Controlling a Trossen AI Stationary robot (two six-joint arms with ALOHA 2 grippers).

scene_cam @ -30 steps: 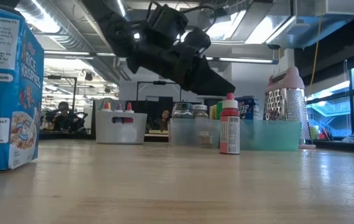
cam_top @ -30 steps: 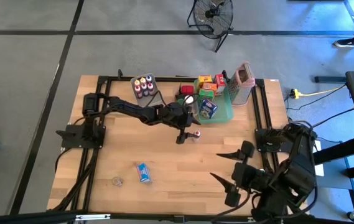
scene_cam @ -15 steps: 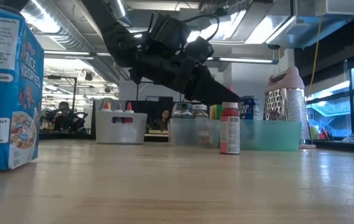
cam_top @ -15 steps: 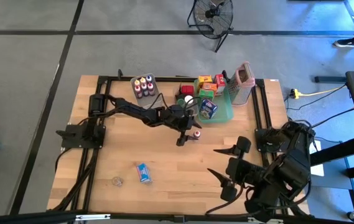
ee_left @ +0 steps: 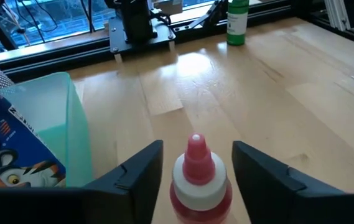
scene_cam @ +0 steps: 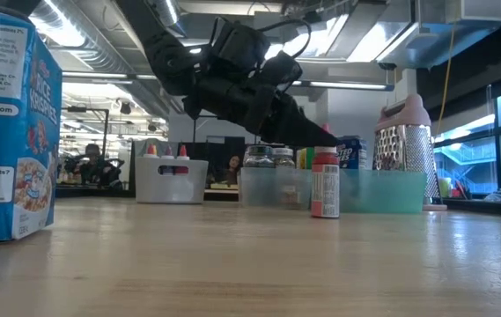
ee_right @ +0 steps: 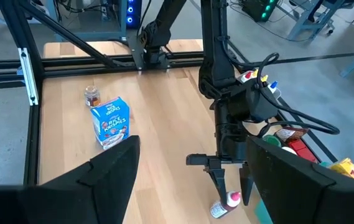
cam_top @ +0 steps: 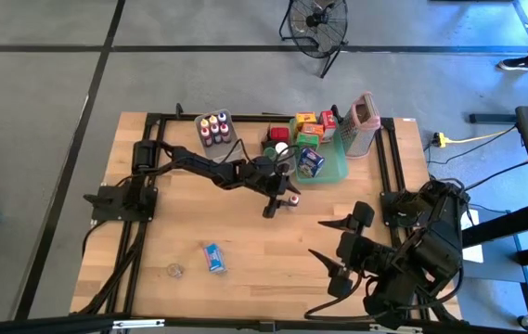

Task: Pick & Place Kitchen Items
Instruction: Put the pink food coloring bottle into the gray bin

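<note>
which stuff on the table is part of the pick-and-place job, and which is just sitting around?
Job items:
- red-capped bottle, between the left pincer fingers, not yet gripped
- blue cereal box
- small jar
- bottles in the clear bin
- boxes in the teal tray

Just sitting around:
- grater
- floor fan
- right pincer, waiting, open

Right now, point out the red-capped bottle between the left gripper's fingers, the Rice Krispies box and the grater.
red-capped bottle (ee_left: 196, 177), left wrist view, on its white collar.
Rice Krispies box (scene_cam: 8, 123), low view, on its blue front face.
grater (scene_cam: 403, 145), low view, on its perforated metal face.
</note>
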